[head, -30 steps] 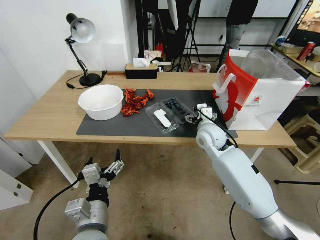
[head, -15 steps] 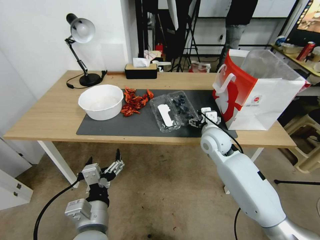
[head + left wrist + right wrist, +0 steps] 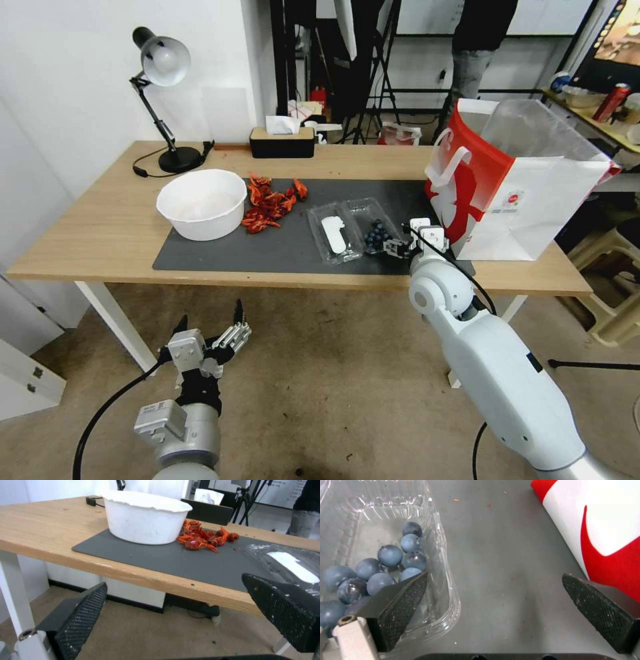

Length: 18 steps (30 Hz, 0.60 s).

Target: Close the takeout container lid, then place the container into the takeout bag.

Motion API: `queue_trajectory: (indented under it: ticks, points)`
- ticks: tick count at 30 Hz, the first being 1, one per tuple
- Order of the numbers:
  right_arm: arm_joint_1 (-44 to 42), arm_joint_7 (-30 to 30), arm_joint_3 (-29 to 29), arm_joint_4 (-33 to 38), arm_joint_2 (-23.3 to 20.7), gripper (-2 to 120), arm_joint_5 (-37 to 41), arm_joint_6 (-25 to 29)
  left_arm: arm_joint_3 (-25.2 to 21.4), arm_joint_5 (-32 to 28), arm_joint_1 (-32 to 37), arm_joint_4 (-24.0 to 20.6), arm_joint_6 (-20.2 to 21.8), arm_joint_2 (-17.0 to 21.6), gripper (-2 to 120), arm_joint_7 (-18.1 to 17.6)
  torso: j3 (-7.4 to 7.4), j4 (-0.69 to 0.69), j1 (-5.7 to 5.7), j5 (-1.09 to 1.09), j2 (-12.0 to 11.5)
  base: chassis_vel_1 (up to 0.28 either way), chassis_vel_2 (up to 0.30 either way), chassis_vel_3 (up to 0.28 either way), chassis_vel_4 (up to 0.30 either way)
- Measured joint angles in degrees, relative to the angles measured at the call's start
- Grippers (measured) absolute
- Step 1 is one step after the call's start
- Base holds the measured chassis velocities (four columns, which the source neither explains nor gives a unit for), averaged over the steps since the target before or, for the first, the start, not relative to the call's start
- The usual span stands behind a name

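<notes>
Since the earlier frames, takeout container (image 3: 375, 227) and lid (image 3: 333, 233) are lying flatter, nearer centre-frame's lower edge of the mat (image 3: 220, 250); right gripper (image 3: 405, 244) is sitting spread beside it, left of the takeout bag (image 3: 513, 193). Lower left, left gripper (image 3: 212, 331) is hanging spread below the table (image 3: 80, 233).

Left wrist: bowl (image 3: 145, 521) is standing upper centre.

Right wrist: one finger (image 3: 400, 605) is overlapping the container's rim.

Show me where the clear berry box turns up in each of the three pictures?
Head view: berry box open on the grey mat, beside the right claw.
Left wrist view: its labelled lid near the table's front edge.
Right wrist view: berry half against one finger.
Shared landmark: the grey mat.
</notes>
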Motion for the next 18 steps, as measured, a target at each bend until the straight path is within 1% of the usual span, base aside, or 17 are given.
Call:
queue_trajectory:
  ticks: [3,6,10,12,14,15,16,17,18]
  points:
    - [0.0,0.04,0.03,0.17,0.02,100,0.05,0.0,-0.01,0.03,0.01,0.0,-0.03,0.0,100,0.0,0.0,0.0,0.0,0.0,0.0,0.0,0.0,0.0,0.0]
    - [-0.32,0.1,0.41,1.87,0.2,100,0.13,0.0,-0.04,0.26,0.19,0.0,-0.31,-0.16,100,0.0,0.0,0.0,0.0,0.0,0.0,0.0,0.0,0.0,0.0]
    - [-1.21,-0.81,1.82,6.18,0.54,100,0.98,0.12,-0.04,0.53,0.34,0.02,-0.62,-0.54,100,0.0,0.0,0.0,0.0,0.0,0.0,0.0,0.0,0.0,0.0]
    - [-1.46,-1.28,2.23,7.02,0.59,100,1.22,0.2,-0.03,0.54,0.34,0.02,-0.65,-0.61,100,0.0,0.0,0.0,0.0,0.0,0.0,0.0,0.0,0.0,0.0]
    - [-3.14,-4.81,3.9,9.08,0.44,100,0.93,3.09,-0.03,0.57,0.32,0.01,-0.68,-0.76,100,0.03,0.0,0.01,0.0,-0.01,0.0,0.0,0.0,0.0,0.0]
    - [-3.14,-4.81,3.9,9.08,0.44,100,0.93,3.09,-0.03,0.57,0.32,0.01,-0.68,-0.76,100,0.03,0.0,0.01,0.0,-0.01,0.0,0.0,0.0,0.0,0.0]
    - [-4.24,-7.14,4.57,9.59,0.21,100,-0.39,5.48,-0.03,0.59,0.31,-0.01,-0.69,-0.8,100,0.04,0.0,0.01,0.0,-0.01,0.0,0.0,0.0,0.0,0.0]
    - [-6.54,-11.72,5.73,10.02,-0.38,100,-3.4,11.05,-0.03,0.61,0.29,-0.02,-0.76,-0.81,100,0.07,0.0,0.0,0.0,0.0,0.01,0.0,0.0,0.0,0.0]
    - [-8.16,-15.02,6.53,10.09,-0.76,100,-5.36,15.52,-0.01,0.61,0.26,-0.02,-0.88,-0.8,100,0.1,0.0,-0.01,0.0,0.01,0.01,0.0,0.0,0.0,0.0]
